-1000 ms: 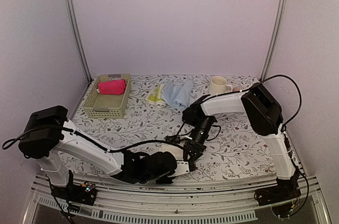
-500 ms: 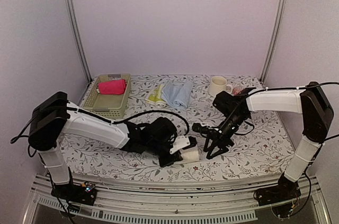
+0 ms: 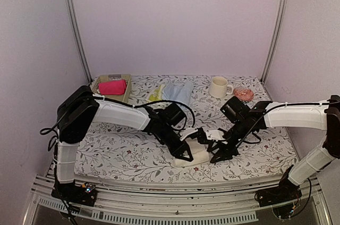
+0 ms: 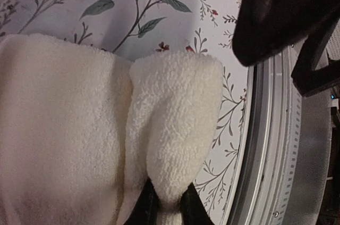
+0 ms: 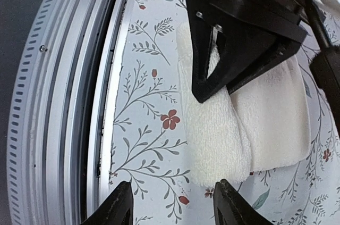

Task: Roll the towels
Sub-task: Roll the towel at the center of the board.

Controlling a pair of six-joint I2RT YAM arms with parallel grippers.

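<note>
The cream-white towel (image 3: 195,155) lies partly folded near the table's front edge. My left gripper (image 3: 187,153) is shut on a fold of it (image 4: 175,129). My right gripper (image 3: 217,153) is open and empty just right of the towel, its fingertips (image 5: 121,203) hovering over the cloth's end (image 5: 212,129). The hot pink towel (image 3: 112,86) lies rolled in the basket. The light blue towel (image 3: 178,92) and the pale yellow-green towel (image 3: 156,94) lie flat at the back.
A pale green mesh basket (image 3: 98,88) stands at the back left. A cream mug (image 3: 218,86) and a small pink object (image 3: 244,93) sit at the back right. The metal front rail (image 5: 69,102) runs close by the towel.
My left arm has shifted a little right and back with the cream towel at the table's middle front. My right gripper has moved right, away from the towel.
</note>
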